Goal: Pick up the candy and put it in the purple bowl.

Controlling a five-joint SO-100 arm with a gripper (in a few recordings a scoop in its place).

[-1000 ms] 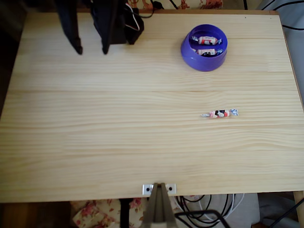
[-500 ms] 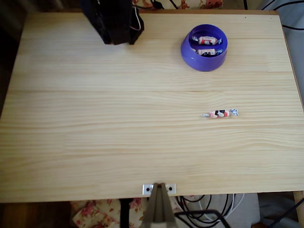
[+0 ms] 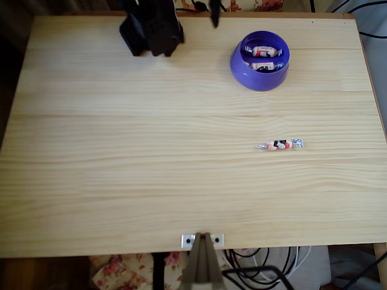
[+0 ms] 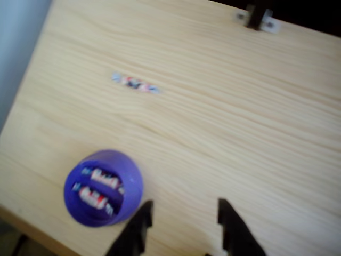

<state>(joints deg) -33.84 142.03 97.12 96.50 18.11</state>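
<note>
Pink-red and white, the candy [image 3: 279,144] lies in the overhead view on the bare pine desk [image 3: 151,169], right of centre and well apart from the purple bowl [image 3: 260,60] near the far edge, which already holds two wrapped sweets. It looks light and crinkly; its middle seems the surest hold. In the wrist view, the end effector [image 4: 184,210] hangs spread and empty beside the bowl, touching nothing.

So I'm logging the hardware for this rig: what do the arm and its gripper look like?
The arm is all black, a blocky body with a white cable running along it. The gripper has two black fingers that taper to blunt tips, plain, with no markings visible.
</note>
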